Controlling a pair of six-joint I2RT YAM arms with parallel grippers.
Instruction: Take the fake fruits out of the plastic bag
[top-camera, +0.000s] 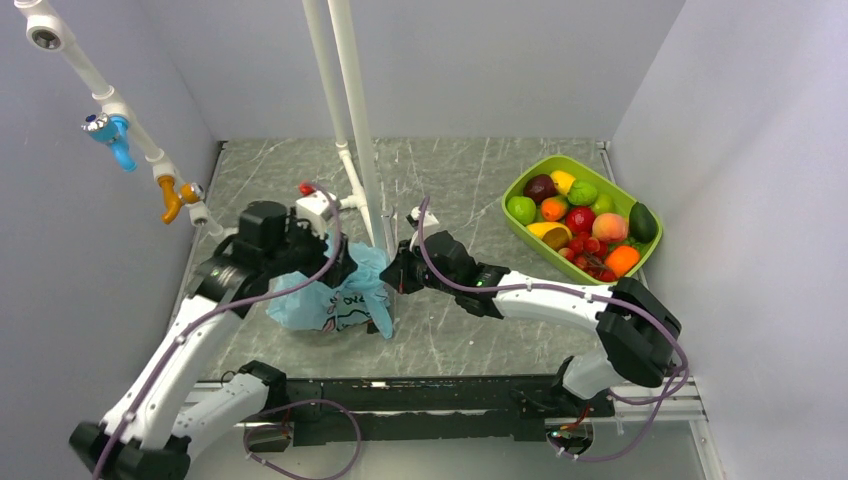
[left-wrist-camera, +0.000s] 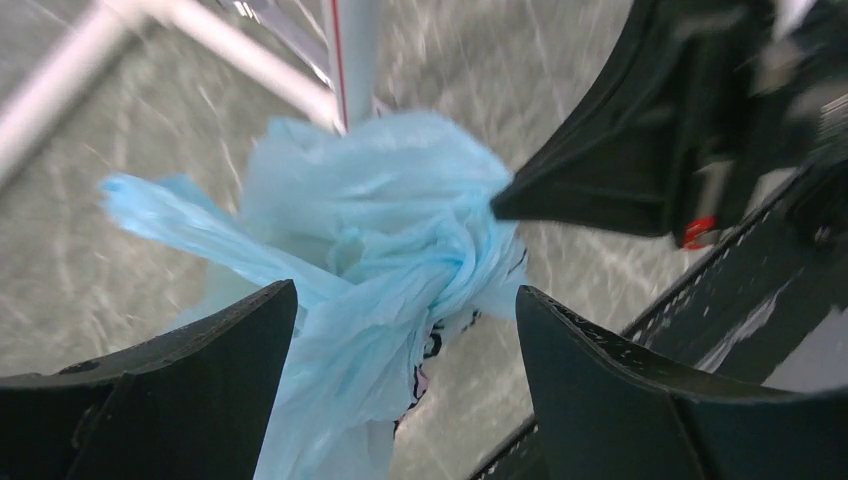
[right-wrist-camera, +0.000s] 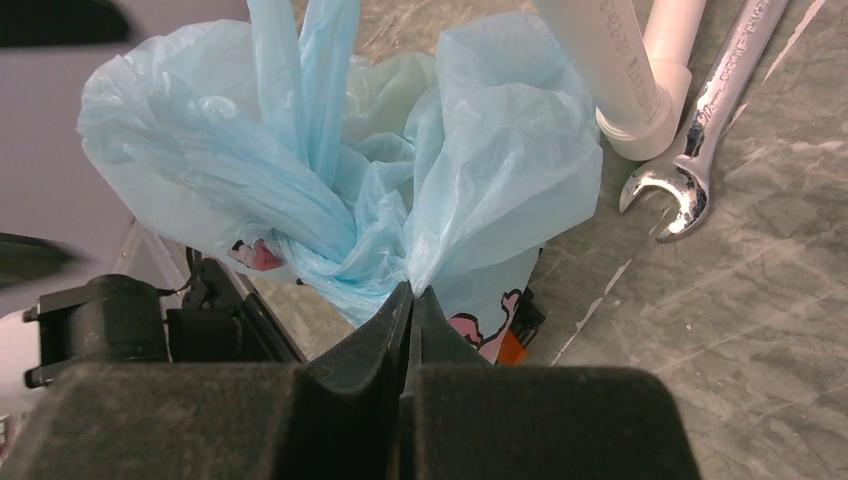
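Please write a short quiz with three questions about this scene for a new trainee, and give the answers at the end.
1. True or false: the right end effector is shut on the plastic bag.
2. Which tool lies beside the white pipe? A) screwdriver B) wrench C) hammer
3. Fill in: the fake fruits in view lie in the lime-green ____.

Key:
1. True; its fingers pinch a fold of the bag.
2. B, the wrench.
3. The tray.
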